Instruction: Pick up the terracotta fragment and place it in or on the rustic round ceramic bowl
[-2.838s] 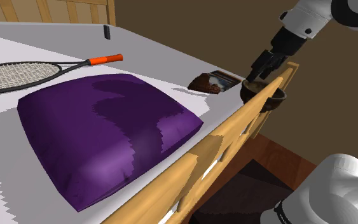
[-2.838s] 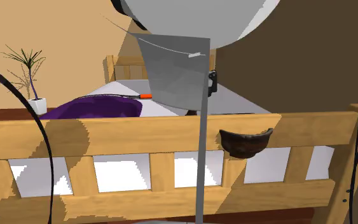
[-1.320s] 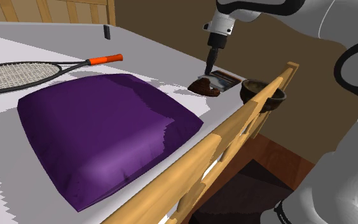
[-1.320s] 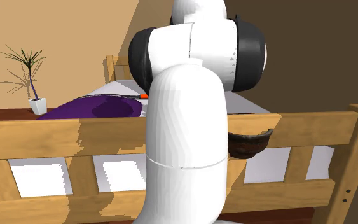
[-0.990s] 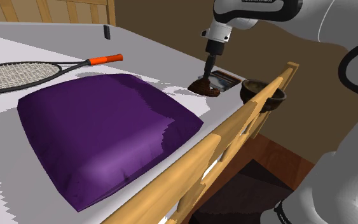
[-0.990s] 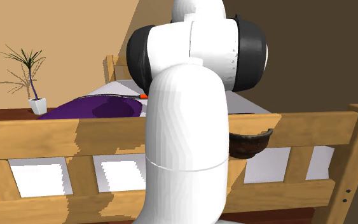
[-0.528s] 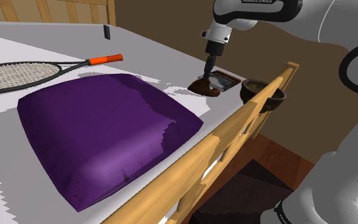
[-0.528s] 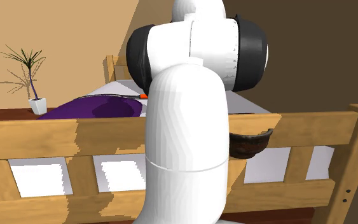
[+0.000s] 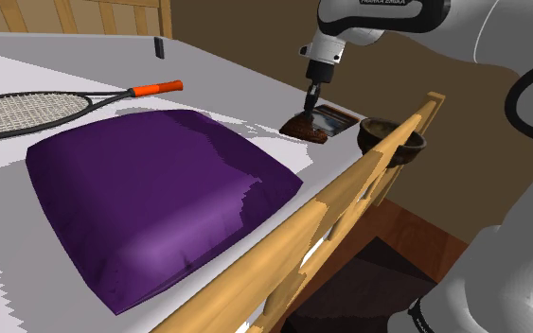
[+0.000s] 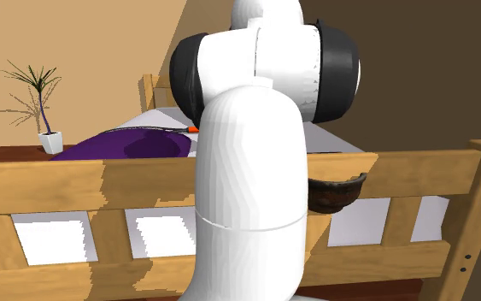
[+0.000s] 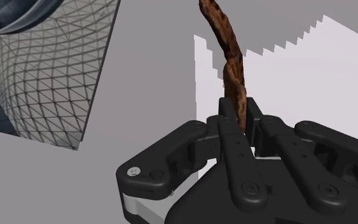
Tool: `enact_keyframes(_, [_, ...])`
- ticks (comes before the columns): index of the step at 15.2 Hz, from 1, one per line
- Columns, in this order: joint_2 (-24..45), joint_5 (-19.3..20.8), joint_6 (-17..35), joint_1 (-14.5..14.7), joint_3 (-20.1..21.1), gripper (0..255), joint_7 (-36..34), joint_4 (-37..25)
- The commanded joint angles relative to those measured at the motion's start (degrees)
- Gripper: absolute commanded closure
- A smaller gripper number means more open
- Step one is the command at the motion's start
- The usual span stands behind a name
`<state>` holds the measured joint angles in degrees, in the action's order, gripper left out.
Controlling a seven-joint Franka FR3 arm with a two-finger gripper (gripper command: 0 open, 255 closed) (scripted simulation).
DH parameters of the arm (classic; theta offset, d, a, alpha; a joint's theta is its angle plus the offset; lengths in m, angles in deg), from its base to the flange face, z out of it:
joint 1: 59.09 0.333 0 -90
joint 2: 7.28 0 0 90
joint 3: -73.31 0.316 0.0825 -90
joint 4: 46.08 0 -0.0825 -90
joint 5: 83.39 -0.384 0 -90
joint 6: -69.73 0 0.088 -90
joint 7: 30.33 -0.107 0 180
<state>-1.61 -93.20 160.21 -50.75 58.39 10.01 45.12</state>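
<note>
Gripper [image 9: 310,97]: closed on the brown terracotta fragment [image 9: 304,127], clasping its upper edge, above the bed [image 9: 226,80].
Dark bowl [image 9: 392,139]: at the fragment's 3 o'clock in the shoulder view, apart from it, beside the wooden rail [image 9: 330,199].
Purple pillow [image 9: 151,189]: at the fragment's 8 o'clock.

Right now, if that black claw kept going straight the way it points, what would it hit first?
The gripper points down at the bed. The thin brown fragment sits clasped between its fingers, so it touches that first. Straight beyond lies the pale bed surface, which it would probably press into next, though the gap is hard to judge.
</note>
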Motion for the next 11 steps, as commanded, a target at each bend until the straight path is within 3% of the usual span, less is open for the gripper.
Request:
enact_keyframes(1, [0.03,0.01,-0.02,0.00,-0.01,255,0.00,0.05])
enact_keyframes(11, [1.56,-0.41,-7.45,-0.43,-0.20,255,-0.71,-8.87])
